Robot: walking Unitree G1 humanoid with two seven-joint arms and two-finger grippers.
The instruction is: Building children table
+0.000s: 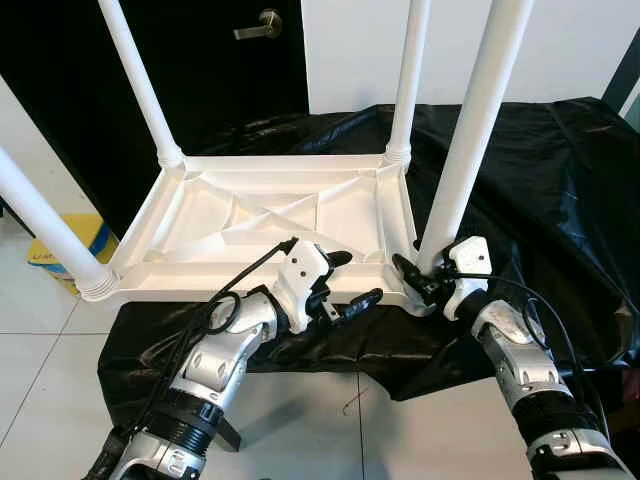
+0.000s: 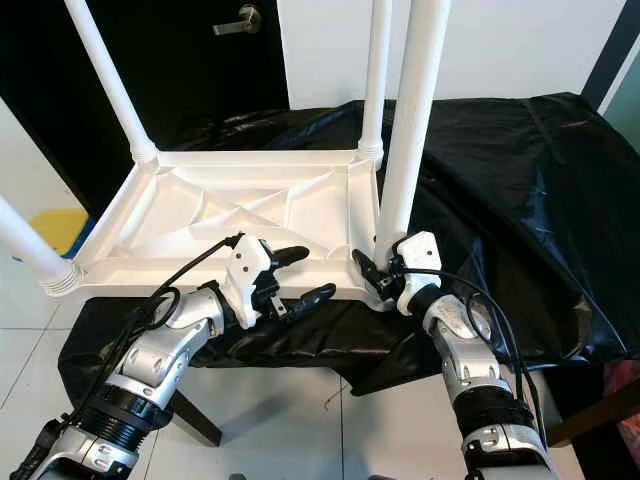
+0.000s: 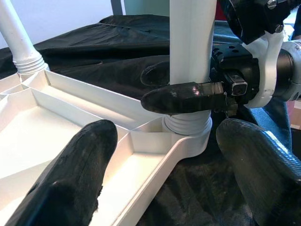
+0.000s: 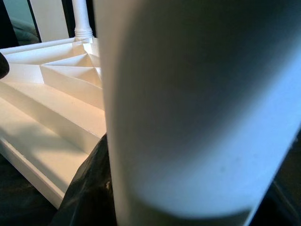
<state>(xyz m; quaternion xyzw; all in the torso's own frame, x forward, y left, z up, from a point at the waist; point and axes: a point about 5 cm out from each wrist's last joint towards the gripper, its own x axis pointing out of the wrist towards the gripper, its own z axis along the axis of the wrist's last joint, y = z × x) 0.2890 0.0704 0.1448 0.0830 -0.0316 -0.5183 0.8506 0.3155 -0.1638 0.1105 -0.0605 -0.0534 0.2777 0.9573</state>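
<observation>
Covering the worktop, a black sheet (image 1: 520, 160) carries the upturned white tabletop (image 1: 270, 225), its ribbed underside up and four legs rising. At 3 o'clock on the near edge stands the near-right leg (image 1: 470, 140); the right pincer (image 1: 420, 272) grips its base, fingers closed round it. At 6 o'clock the left pincer (image 1: 345, 285) hovers at the tabletop's near rim, fingers spread wide, holding nothing.
</observation>
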